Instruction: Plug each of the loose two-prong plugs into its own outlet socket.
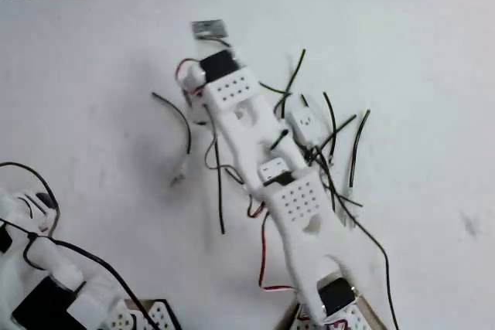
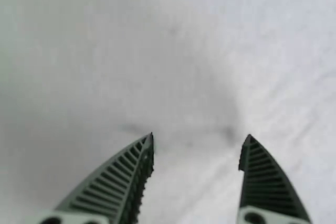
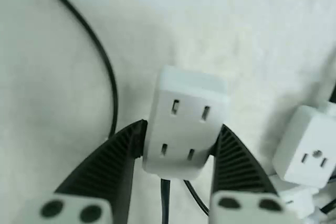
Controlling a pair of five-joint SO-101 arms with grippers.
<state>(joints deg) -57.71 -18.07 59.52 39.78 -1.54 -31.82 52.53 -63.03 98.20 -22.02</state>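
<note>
Two outlet blocks (image 3: 185, 103), one in pincer (image 3: 182, 128)

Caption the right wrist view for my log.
Right gripper clamps a white outlet block; a second outlet block and a black cable lie nearby.

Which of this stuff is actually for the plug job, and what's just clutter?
Job: outlet block held by right gripper; second outlet block beside it; loose black cords.
Also in view: small grey piece near the far table edge, purpose unclear; left gripper, open over bare table.
</note>
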